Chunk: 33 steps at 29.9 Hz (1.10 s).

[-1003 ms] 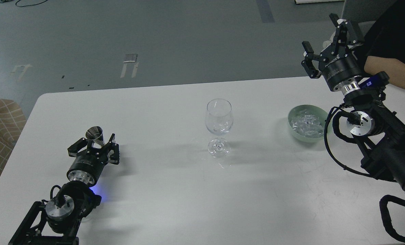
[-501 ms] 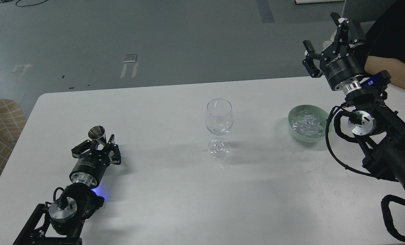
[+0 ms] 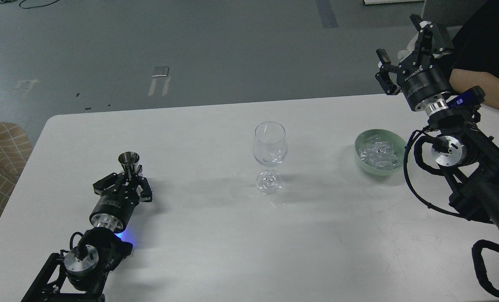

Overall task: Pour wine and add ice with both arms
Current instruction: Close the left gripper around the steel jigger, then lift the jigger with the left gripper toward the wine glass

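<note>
Glass [image 3: 270,144] dead centre on the white table [image 3: 199,247], a clear stemmed one standing upright on its round foot, with only glints showing in the bowl; whether any wine sits in it cannot be told from here; off to the right, well apart from the glass, a pale green bowl [image 3: 363,162] holds the ice [image 3: 378,152], a heap of small clear chunks; over on the left, the left arm comes in low along the table from the bottom corner, a blue light glowing beside its wrist, and the left pincer [image 3: 128,179] is pinching a small metal measuring cup [image 3: 129,159] at its narrow waist, fingers pressed in from both sides, the cup upright with its open mouth facing up; the cup's contents are hidden from this angle; up on the right, the right arm rises from the bottom right corner with its black cable looping out toward the bowl, and the right pincer [image 3: 404,50] hangs high beyond the table's far edge, above and behind the bowl, fingers spread wide with nothing between them; just beside that wrist, a bare human forearm [image 3: 480,90] reaches in from the right edge.
</note>
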Available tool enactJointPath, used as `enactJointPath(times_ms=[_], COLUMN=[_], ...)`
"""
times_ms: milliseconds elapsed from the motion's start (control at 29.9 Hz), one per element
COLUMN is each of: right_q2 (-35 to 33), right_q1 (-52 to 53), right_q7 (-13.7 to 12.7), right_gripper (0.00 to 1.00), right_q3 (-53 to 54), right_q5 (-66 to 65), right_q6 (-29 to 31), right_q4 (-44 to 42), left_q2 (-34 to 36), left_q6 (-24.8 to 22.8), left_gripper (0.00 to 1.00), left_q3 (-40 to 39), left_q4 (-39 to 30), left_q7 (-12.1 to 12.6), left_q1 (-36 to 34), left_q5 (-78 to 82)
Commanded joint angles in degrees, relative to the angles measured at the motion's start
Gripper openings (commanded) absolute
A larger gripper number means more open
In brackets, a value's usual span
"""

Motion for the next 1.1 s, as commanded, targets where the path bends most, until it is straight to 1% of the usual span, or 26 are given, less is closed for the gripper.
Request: enactJointPath(times_ms=[0,167,234,501,902,1036,1069], right_q2=[-0.06,-0.06,-0.06,-0.06,-0.50,-0.50,-0.50], right_q1=[0.00,0.00,0.00,0.00,0.00,0.00,0.00], right_q7=[0.01,0.01,0.01,0.01,0.01,0.01,0.01], right_gripper=[1.00,1.00,1.00,1.00,1.00,1.00,1.00], right_q3=[0.00,0.00,0.00,0.00,0.00,0.00,0.00], right_q5=[0.00,0.00,0.00,0.00,0.00,0.00,0.00], right_q6=[0.00,0.08,0.08,0.08,0.00,0.00,0.00], right_q4=[0.04,0.04,0.04,0.04,0.39,0.39,0.39], left_q2=[-0.24,-0.33,-0.41,-0.85,-0.33,-0.41,-0.50], left_q6=[-0.81,-0.89,-1.07,-4.67,-4.85,-4.85,-4.85], left_gripper=[0.00,0.00,0.00,0.00,0.00,0.00,0.00], left_q3=[0.05,-0.03,-0.12,0.23,0.76,0.93,1.11], left_q4=[0.01,0.01,0.01,-0.16,-0.87,-1.04,-1.39], left_q7=[0.06,0.06,-0.29,-0.73,-0.99,-0.73,-0.21], left_q1=[0.08,-0.01,-0.01,-0.62,-3.17,-4.05,-4.31], left_q5=[0.00,-0.17,-0.17,0.00,0.79,2.02,2.54])
